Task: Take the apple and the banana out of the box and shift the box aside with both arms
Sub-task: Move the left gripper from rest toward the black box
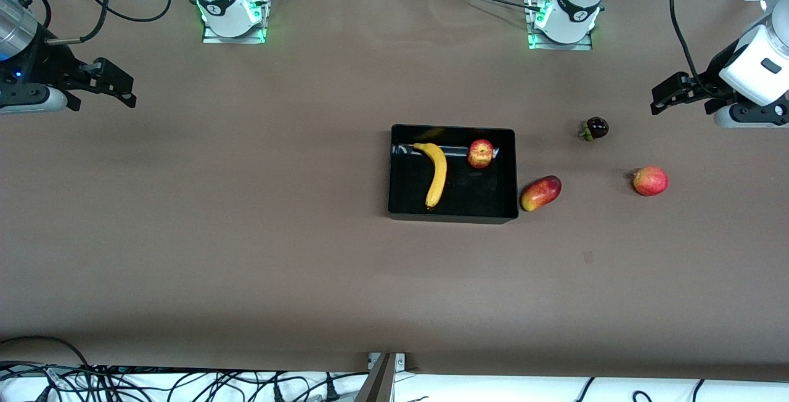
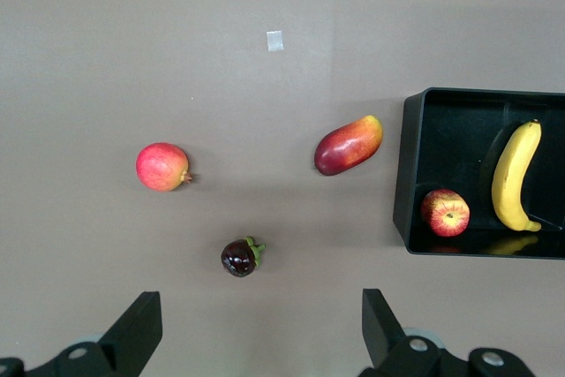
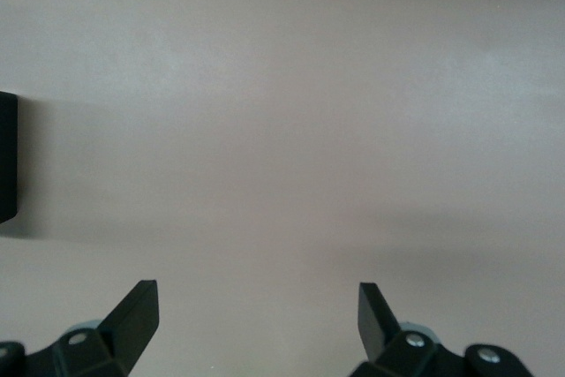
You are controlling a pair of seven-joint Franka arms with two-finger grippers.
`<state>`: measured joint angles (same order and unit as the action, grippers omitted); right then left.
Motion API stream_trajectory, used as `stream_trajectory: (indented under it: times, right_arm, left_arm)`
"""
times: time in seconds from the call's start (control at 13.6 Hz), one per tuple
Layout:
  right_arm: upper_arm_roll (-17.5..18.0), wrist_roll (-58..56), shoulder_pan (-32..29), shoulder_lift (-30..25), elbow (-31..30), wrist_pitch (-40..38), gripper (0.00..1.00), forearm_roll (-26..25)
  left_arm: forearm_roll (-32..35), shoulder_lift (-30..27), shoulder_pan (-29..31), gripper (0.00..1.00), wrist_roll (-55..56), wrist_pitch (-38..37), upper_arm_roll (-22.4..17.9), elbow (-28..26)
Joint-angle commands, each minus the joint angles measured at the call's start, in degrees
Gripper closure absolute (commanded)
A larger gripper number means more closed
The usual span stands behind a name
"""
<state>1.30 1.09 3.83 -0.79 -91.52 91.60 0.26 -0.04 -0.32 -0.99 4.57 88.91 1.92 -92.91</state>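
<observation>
Showing: a brown table [image 1: 246, 254] seen from above, with two white robot arms parked at its ends and fruit gathered near a black bin.
Box: the glossy black box [image 1: 453, 216] sat on the table, somewhat toward the left arm's end, with low upright walls.
Banana: the long yellow banana [image 1: 436, 174] lay inside the box, in the half toward the right arm's end, its curve running from the wall nearest the robots' bases toward the wall nearest the front camera.
Apple: the small red apple [image 1: 481, 153] with yellowish patches rested inside the box, just beside the banana's upper end, close to the wall nearest the bases.
Mango: a red and yellow mango [image 1: 540, 193] lay on the table just outside the box, toward the left arm's end.
Dark fruit: a small dark purple fruit [image 1: 595, 128] with a green stem cap sat farther from the front camera than the mango.
Red fruit: a round reddish fruit [image 1: 650, 180] sat well apart from the box, closest to the left arm's end.
Left gripper: the left gripper [image 1: 669, 95] hovered above the table at the left arm's end, fingers spread wide and holding nothing; the arm waited.
Right gripper: the right gripper [image 1: 117, 86] hovered over bare table at the right arm's end, fingers spread wide and holding nothing; that arm also waited.
</observation>
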Motion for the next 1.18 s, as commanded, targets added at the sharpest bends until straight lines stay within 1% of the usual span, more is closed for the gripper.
stream_trajectory:
  times: [0.0,0.15,0.22,0.37,0.51,0.66,0.74,0.81,0.88,0.96,1.1]
  right_arm:
    - [0.5,-0.7,-0.6,0.2,0.8,-0.2,0.0,-0.8]
    - [0.5,-0.6,-0.6,0.2,0.8,-0.2,0.0,-0.9]
    - [0.5,-0.6,-0.6,0.2,0.8,-0.2,0.0,-0.9]
    - [0.5,-0.7,-0.6,0.2,0.8,-0.2,0.0,-0.9]
    - [0.5,-0.6,-0.6,0.2,0.8,-0.2,0.0,-1.3]
    - [0.5,-0.6,-0.5,0.3,0.8,-0.2,0.0,-1.6]
    - [0.5,-0.6,-0.6,0.3,0.8,-0.2,0.0,-1.6]
    - [0.5,-0.6,-0.6,0.3,0.8,-0.2,0.0,-1.6]
    - [0.5,-0.6,-0.5,0.2,0.8,-0.2,0.0,-1.7]
    - [0.5,-0.6,-0.5,0.2,0.8,-0.2,0.0,-1.7]
    - [0.5,-0.6,-0.5,0.2,0.8,-0.2,0.0,-1.7]
  left_arm:
    - [1.1,1.3,-0.3,0.0,-0.2,-2.5,0.5,2.7]
    - [1.0,1.9,-0.4,0.0,0.4,-3.0,0.5,3.8]
    - [0.7,3.6,-0.6,0.0,0.4,-3.0,1.2,3.8]
    - [0.5,4.7,-0.3,0.0,0.5,-5.1,1.5,4.0]
    - [-1.3,5.4,-0.9,0.0,1.1,-5.4,1.9,5.4]
    - [-2.3,6.8,-2.3,0.0,0.7,-5.8,2.1,5.8]
    - [-1.5,7.9,-3.4,0.0,1.0,-5.7,2.5,5.8]
    - [-1.5,9.9,-5.0,0.0,2.7,-5.2,2.7,5.8]
    - [-1.6,12.0,-6.6,0.0,7.6,-4.2,2.7,5.9]
    - [-1.5,14.1,-9.6,0.0,14.0,-2.0,2.7,5.9]
    - [-1.5,18.6,-13.9,0.0,21.7,1.1,2.7,5.7]
